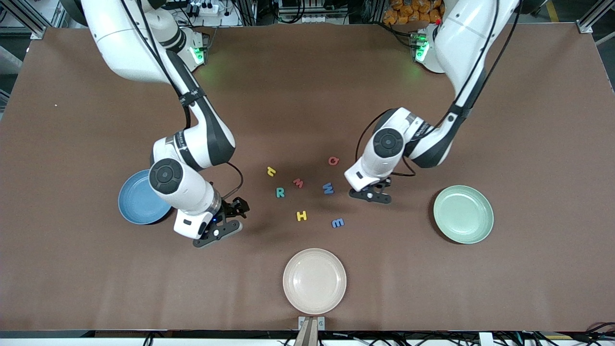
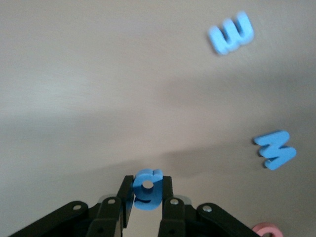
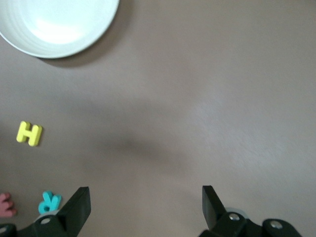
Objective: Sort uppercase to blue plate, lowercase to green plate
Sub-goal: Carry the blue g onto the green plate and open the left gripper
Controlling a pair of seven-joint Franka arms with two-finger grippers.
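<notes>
Barely started: both plates bare, left tool (image 2: 147,200) clamped on the blue g (image 2: 147,189), right tool (image 3: 145,207) wide open, empty, waiting.

high front view faces the arms; both close wrist views look down at table (image 1: 96,288)

Brown tabletop (image 1: 307,96) carries 3 plates: blue plate (image 1: 137,199) at right arm's end, green plate (image 1: 463,214) at left arm's end, cream plate (image 1: 314,281) nearest to front camera. In the middle lie foam letters: yellow H (image 1: 301,216), teal R (image 1: 280,192), blue W (image 1: 328,188), blue m (image 1: 338,223), red m (image 1: 298,182).
</notes>
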